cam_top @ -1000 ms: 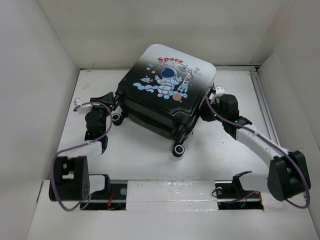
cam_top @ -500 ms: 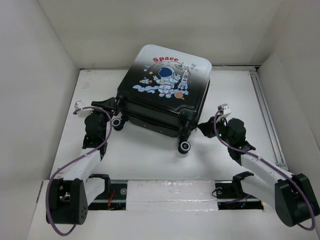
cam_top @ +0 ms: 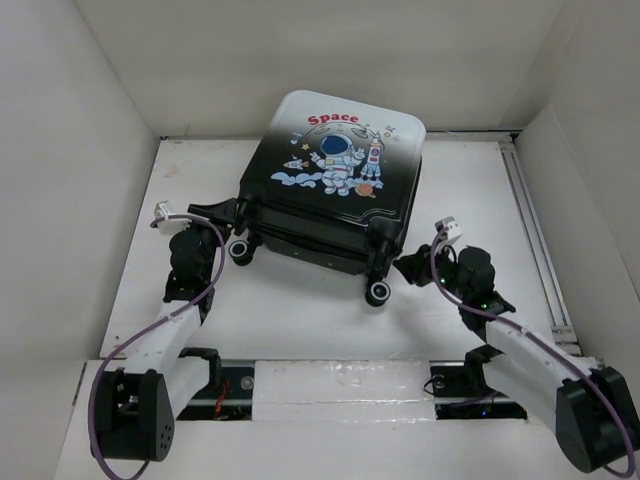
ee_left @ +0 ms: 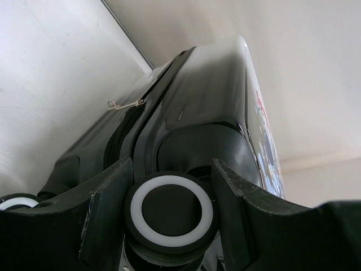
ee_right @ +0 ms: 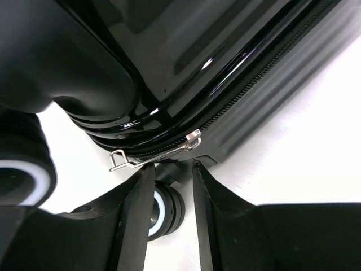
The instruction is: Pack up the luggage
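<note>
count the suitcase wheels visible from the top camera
2. The left wheel sits at the luggage's near-left corner, the right wheel at its near-right corner. More may be hidden beneath the shell or behind the arms.

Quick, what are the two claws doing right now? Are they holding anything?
Left claw: closed on a caster wheel of the luggage.
Right claw: open, holding nothing; the zipper pull lies just past its tips.
</note>
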Controlling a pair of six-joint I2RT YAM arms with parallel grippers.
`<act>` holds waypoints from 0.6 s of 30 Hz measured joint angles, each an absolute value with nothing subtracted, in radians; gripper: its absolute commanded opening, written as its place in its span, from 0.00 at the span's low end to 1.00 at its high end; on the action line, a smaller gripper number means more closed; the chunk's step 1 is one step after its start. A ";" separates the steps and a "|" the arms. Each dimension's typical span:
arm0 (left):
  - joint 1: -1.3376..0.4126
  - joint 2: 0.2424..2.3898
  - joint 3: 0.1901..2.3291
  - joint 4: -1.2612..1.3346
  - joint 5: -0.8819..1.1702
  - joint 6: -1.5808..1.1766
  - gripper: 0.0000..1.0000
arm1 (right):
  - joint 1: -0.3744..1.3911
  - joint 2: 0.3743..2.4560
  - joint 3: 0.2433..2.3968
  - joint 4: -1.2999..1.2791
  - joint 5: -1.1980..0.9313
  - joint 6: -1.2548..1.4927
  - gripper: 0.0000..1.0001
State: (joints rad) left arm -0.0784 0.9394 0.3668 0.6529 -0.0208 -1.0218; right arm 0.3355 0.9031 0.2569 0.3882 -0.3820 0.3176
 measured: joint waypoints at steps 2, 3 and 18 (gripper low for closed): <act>-0.079 0.939 0.367 0.654 -0.010 -1.022 0.00 | 0.336 0.850 0.257 0.347 -0.351 0.319 0.37; -0.079 0.939 0.367 0.654 -0.006 -1.022 0.00 | 0.335 0.824 0.257 0.324 -0.334 0.322 0.37; -0.093 0.962 0.367 0.682 0.013 -1.023 0.00 | 0.284 0.956 0.268 0.288 -0.276 0.350 0.40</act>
State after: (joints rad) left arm -0.0925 0.9623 0.3668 0.6823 0.0128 -1.0225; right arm 0.2844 0.9562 0.2684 0.2882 -0.2764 0.3500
